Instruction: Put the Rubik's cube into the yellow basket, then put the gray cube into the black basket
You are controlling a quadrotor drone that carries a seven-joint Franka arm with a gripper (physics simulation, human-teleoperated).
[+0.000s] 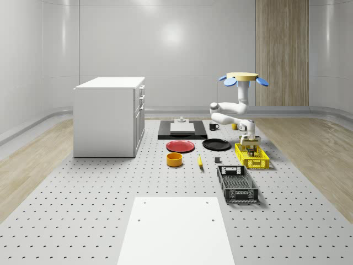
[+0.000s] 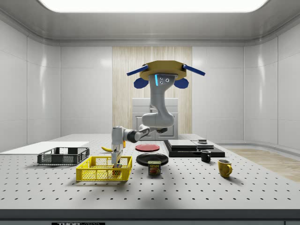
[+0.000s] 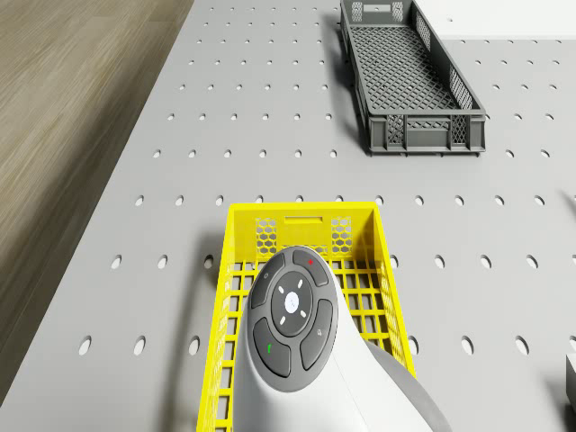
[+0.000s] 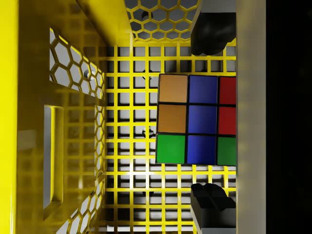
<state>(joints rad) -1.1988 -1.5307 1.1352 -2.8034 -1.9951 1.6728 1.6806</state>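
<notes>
**Tool inside the yellow basket, Rubik's cube between its fingers**

The perforated tabletop carries a white cabinet at the whole-scene view's left, with a dark slab, a red plate and a black plate toward the middle. The drone hovers above the tabletop, over the yellow basket's far end, its white arm bending down and forward. The black basket sits just in front of the yellow basket, the two apart.

The tool reaches down into the yellow basket (the side view places it at that basket's right end). In the wrist view the Rubik's cube lies against the basket's grid floor, with a dark fingertip at one side and the other at the opposite side; whether they press on it or stand just off it I cannot tell.

A small gray cube rests on the tabletop between the yellow banana and the yellow basket.
</notes>
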